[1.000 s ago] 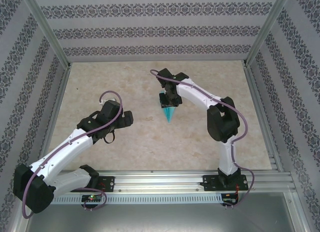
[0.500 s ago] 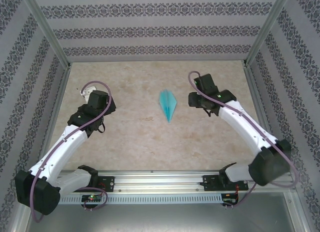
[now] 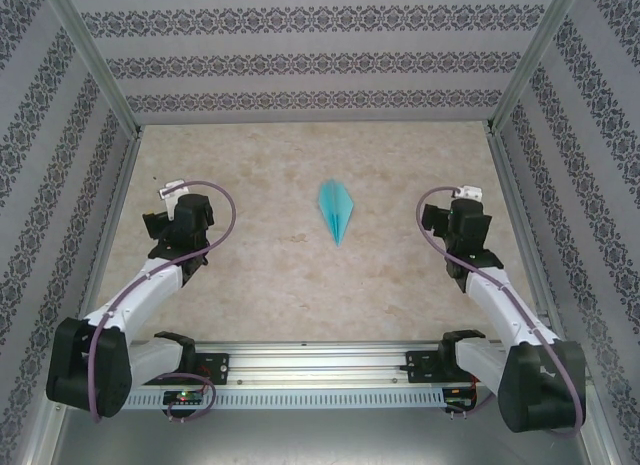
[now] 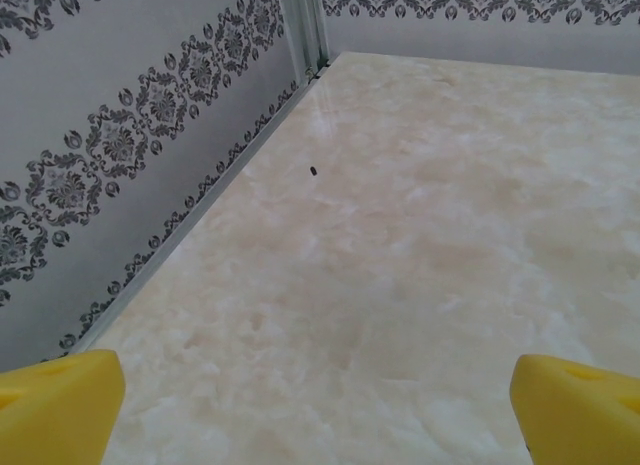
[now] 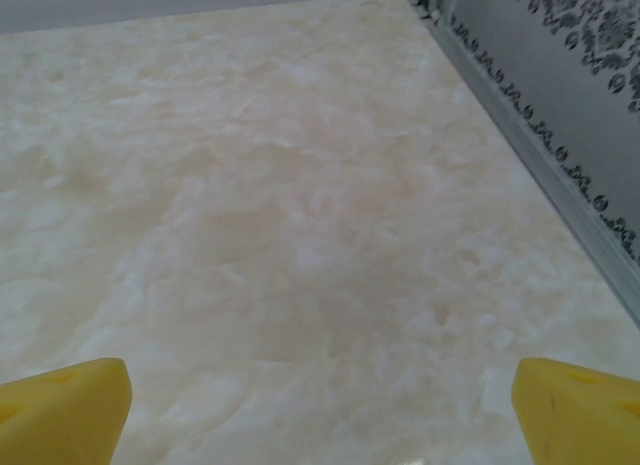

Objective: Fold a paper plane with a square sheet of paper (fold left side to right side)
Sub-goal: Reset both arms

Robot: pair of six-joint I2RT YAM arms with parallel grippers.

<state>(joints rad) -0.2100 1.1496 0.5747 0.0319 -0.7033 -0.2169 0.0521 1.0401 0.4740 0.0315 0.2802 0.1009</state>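
The paper plane (image 3: 335,211) lies flat near the middle of the table (image 3: 250,285), about midway between the two arms. Its long axis runs from the far side to the near side with a slight tilt. The slim point faces the near edge where the arm bases sit, and the blunter end faces the back wall. A second ago the right gripper (image 3: 450,213) was over the plane's far end. It has since swung away to the right, and the plane rests free in the spot where it lay half a second ago. The left gripper (image 3: 165,213) has also drawn back, toward the left wall. In the left wrist view the left gripper (image 4: 318,410) is spread wide, its yellow fingers (image 4: 60,405) at the bottom corners with bare marble between them, and it grips nothing. The right gripper (image 5: 320,410) is spread just as wide, its fingers (image 5: 60,410) far apart over bare table, and it too is empty. The count is one plane, two arms and two grippers, each gripper with two yellow fingers.
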